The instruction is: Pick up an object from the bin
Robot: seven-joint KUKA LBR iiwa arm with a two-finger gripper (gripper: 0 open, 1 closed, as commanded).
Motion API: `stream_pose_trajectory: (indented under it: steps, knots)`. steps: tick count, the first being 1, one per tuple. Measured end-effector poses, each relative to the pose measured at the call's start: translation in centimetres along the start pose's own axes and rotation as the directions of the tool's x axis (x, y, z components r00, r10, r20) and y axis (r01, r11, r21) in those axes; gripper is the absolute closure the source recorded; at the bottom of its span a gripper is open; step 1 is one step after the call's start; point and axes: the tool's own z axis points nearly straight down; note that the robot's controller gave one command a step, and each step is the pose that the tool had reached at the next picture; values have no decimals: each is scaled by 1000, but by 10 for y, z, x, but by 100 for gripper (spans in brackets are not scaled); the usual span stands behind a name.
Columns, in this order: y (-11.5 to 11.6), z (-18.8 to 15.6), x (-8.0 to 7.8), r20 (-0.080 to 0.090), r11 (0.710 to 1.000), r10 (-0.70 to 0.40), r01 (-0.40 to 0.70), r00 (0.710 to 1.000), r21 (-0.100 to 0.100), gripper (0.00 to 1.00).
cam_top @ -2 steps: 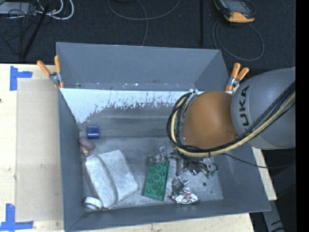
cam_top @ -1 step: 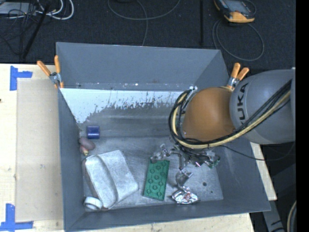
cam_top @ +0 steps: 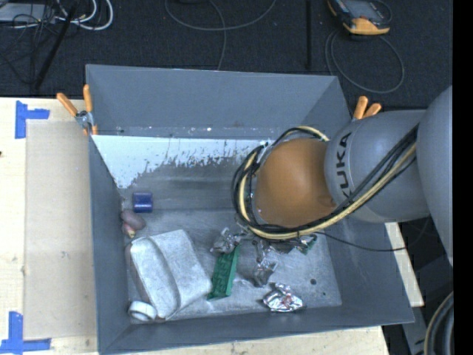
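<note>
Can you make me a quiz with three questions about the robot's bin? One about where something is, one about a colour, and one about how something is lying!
1. Where is the small blue block?
A) back left of the bin floor
B) front right corner
C) outside the bin

2. What colour is the long flat strip by the hand?
A) red
B) green
C) yellow

3. The big white pouch is:
A) lying on the floor
B) hanging in the air
C) draped over the rim

Answers: 1 A, it sits near the left wall at the back. 2 B, it is plainly green. 3 A, it rests flat at the left.
</note>
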Motion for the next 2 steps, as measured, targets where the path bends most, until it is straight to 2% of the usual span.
stream_pose_trajectory:
  steps: [1, 2]
  knots:
    - [0, -3, -2, 5, 1000, 0, 0, 1000, 1, 100]
    - [-9, -182, 10, 4, 995, -103, 103, 995, 3, 100]
